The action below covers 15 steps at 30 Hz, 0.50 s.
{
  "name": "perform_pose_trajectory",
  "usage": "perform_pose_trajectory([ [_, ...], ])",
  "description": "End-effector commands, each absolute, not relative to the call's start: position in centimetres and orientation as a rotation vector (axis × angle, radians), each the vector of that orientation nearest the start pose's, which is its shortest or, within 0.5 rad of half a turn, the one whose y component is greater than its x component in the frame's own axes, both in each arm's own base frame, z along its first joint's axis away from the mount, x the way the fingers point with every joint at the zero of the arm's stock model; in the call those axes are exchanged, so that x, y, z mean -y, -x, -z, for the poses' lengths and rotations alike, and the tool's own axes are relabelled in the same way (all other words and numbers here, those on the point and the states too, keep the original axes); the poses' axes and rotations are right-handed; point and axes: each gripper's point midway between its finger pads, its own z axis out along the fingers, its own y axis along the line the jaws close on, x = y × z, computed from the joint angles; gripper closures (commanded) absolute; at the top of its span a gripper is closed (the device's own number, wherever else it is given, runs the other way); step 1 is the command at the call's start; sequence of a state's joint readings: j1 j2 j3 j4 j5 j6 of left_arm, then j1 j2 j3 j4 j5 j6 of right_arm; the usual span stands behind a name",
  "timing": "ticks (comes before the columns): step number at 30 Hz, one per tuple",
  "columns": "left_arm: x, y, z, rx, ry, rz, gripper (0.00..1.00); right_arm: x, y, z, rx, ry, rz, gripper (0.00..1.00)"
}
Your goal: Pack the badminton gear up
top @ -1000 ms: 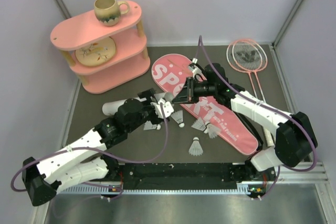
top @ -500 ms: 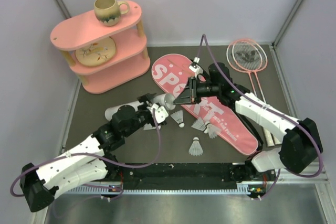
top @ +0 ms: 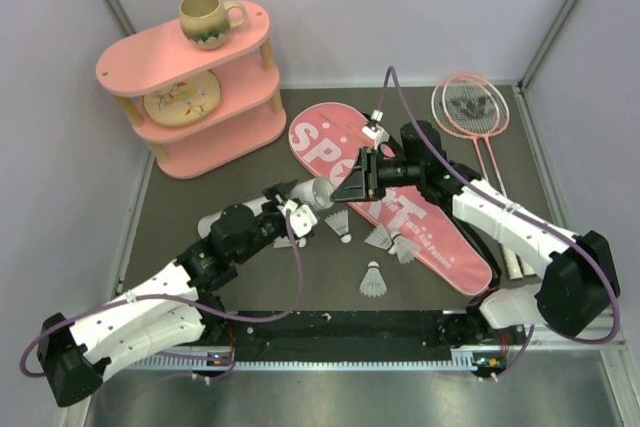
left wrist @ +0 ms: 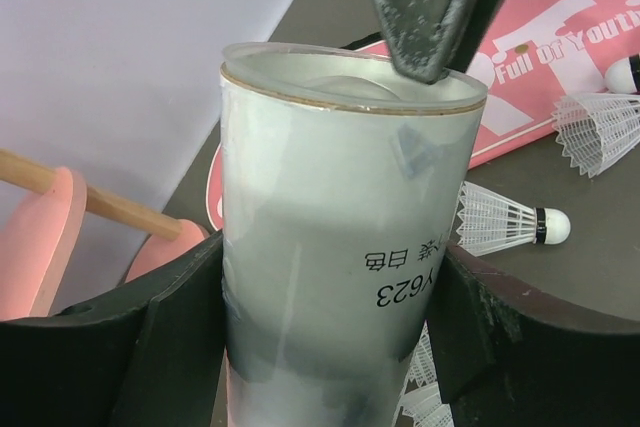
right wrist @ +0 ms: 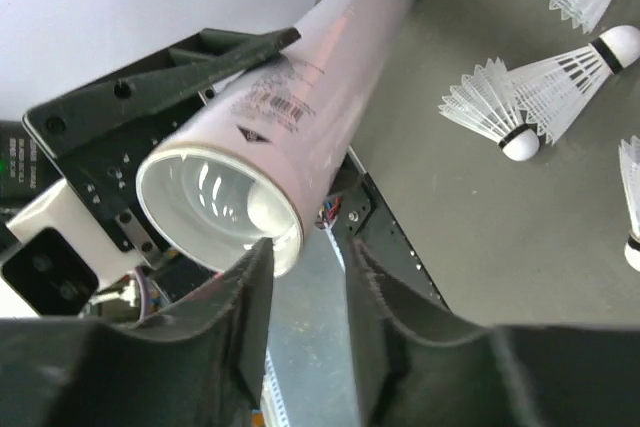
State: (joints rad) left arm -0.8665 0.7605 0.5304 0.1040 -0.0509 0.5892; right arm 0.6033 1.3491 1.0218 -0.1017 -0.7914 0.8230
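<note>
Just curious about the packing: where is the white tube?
Overhead view, left of centre: the white tube sits in the left pincer, open end facing the right pincer, beside the pink bag.

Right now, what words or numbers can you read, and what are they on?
"SPO" and "T" on the bag, a letter hidden between.
"Full Of Youth" on the bag too, its end cut off.
"Y623" on the tube, upside down.
Barcode on the tube: too small to read.
</note>
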Motion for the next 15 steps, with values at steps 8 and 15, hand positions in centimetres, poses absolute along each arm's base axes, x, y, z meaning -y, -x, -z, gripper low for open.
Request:
perform_pose_trajectory([
  [8,22.6,-23.3,-25.7,-1.253,-0.968,0.229,0.54,-28.3,-22.5,-32.1,-2.064,0.238,-1.303,0.42],
  [15,23.1,-23.1,-26.0,-1.250,-0.971,0.258,0.57,-30.8,-22.3,-35.3,-2.033,0.169,-1.338,0.60],
])
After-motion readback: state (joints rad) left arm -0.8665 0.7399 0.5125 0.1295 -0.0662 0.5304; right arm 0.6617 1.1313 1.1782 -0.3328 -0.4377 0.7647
